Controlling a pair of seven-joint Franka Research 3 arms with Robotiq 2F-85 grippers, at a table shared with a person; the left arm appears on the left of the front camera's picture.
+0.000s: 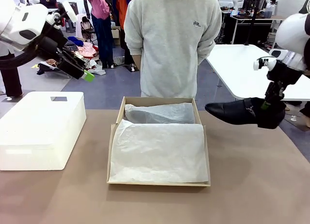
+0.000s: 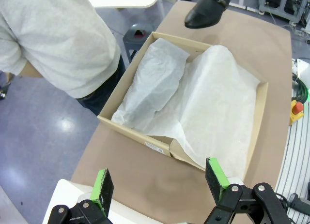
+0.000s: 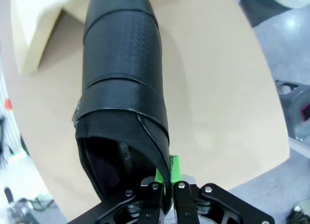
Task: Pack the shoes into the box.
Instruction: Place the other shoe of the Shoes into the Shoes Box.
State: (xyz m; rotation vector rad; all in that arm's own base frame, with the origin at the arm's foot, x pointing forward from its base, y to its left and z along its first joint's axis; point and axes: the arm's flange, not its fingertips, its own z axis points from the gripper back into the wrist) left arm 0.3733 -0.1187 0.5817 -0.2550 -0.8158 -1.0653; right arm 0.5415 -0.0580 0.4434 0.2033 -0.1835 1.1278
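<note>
Right fingers (image 1: 265,105) are clamped tight on the heel end of one black shoe (image 1: 235,112). They're holding it in the air just off the right side of the box (image 1: 200,118), toe pointing left toward it. Left fingers (image 1: 87,76) hang high at the far left, and from the front just one green tip shows. The box sits open mid-bench (image 1: 252,185) with white tissue paper (image 1: 160,151) draped over the whole inside, so the bottom is hidden. The white block (image 1: 41,129) to its left has a small dark patch on top, no text I can make out. A person (image 1: 172,45) stands at the far edge, and the little chest logo (image 1: 196,24) is too small to read.

Left wrist cam: both green pads (image 2: 102,189) are spread wide above the near bench, nothing between them. There's a white sticker (image 2: 155,146) on the box's end wall, print way too tiny to read. The shoe's toe pokes in at the top, the rest cut off.

Right wrist cam: the shoe runs heel to toe, with a perforated band across the upper, and the toe is cut off by the top edge. The inside is too dark to make out any stamp. The fingers pinch the rim of the opening at the heel, with both green pads (image 3: 177,167) showing.
</note>
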